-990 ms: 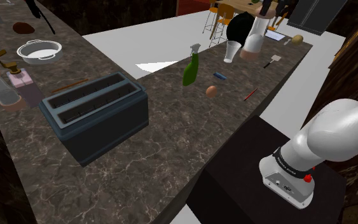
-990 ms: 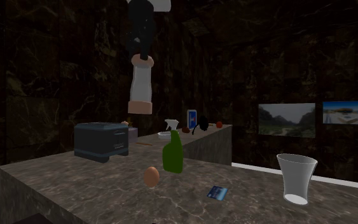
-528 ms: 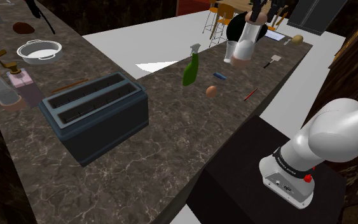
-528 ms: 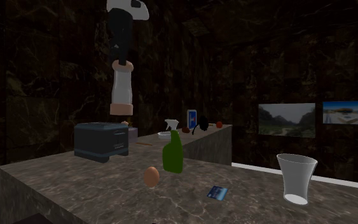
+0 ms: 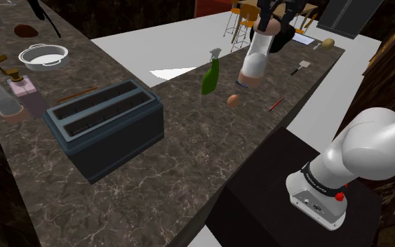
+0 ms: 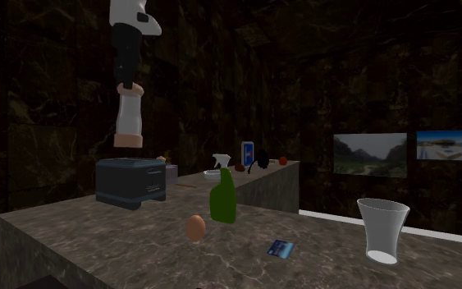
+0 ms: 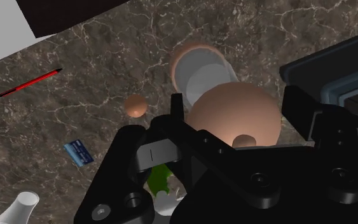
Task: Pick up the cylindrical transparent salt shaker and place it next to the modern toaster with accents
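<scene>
Shoulder view: toaster (image 5: 104,126) on dark veined counter (image 5: 189,154), white floor (image 5: 154,42) beyond.

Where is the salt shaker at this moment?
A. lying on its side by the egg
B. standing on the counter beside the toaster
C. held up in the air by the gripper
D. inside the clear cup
C: the salt shaker hangs clasped in the gripper, well above the counter.
</scene>
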Robot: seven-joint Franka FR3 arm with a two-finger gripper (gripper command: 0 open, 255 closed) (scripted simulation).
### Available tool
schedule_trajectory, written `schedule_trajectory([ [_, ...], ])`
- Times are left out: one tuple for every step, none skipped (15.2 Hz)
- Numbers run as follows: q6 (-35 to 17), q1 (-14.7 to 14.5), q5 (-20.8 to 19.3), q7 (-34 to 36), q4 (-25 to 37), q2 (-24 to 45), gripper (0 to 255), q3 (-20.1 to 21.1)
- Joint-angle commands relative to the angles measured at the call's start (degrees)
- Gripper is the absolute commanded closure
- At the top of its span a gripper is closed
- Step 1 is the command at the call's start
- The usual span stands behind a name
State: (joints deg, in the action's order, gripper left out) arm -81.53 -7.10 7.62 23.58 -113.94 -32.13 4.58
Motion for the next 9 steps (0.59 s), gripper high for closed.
schedule_trajectory([
  [-0.3,-0.7,1.2,3.0,0.8,0.8,255,2.4],
  [-0.6,-1.1,1.8,4.5,1.1,1.1,255,3.5],
  [-0.8,-1.4,2.3,5.9,1.5,1.4,255,4.7],
  [-1.0,-1.8,2.8,7.3,1.9,1.8,255,5.8],
  [-1.2,-2.1,3.3,8.8,2.3,2.3,255,7.0],
  [-1.5,-2.5,3.8,10.2,2.9,2.8,255,8.2],
  [-1.7,-2.8,4.2,11.7,3.5,3.5,255,9.3],
  [-2.0,-3.1,4.6,13.1,4.1,4.1,255,10.5],
  [-2.3,-3.4,4.9,14.6,4.8,4.9,255,11.7],
])
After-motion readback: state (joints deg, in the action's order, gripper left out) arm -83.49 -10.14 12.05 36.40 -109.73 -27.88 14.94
